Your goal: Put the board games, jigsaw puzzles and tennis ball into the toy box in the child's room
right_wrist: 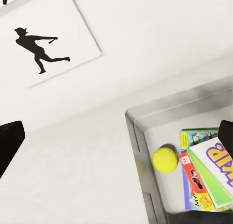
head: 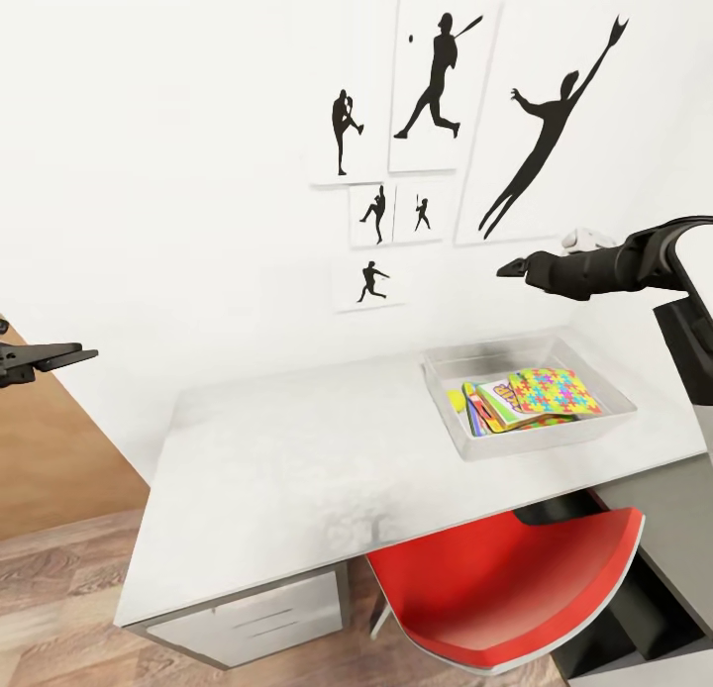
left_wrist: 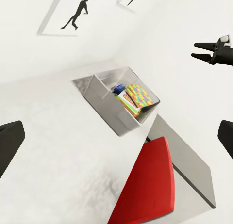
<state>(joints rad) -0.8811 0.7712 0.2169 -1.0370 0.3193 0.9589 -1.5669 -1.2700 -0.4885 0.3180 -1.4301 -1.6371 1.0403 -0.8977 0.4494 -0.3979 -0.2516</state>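
Observation:
The light grey toy box (head: 535, 436) stands on the table (head: 297, 449) at its right end, by the wall. Inside it lie a multicoloured jigsaw puzzle (head: 555, 390) on top of printed board games (head: 498, 406), with the yellow-green tennis ball (right_wrist: 165, 159) in the corner beside them. My right gripper (head: 507, 267) hovers open above the box, close to the wall, holding nothing. Its dark fingers (right_wrist: 8, 142) sit far apart in the right wrist view. My left gripper (head: 85, 354) hangs open and empty, off the table's left end.
A red chair (head: 525, 588) is tucked under the table below the toy box. A white drawer unit (head: 267, 623) sits under the table's left part. A lower grey-topped cabinet (left_wrist: 189, 166) adjoins on the right. Black sports-silhouette pictures (head: 436, 73) hang on the wall.

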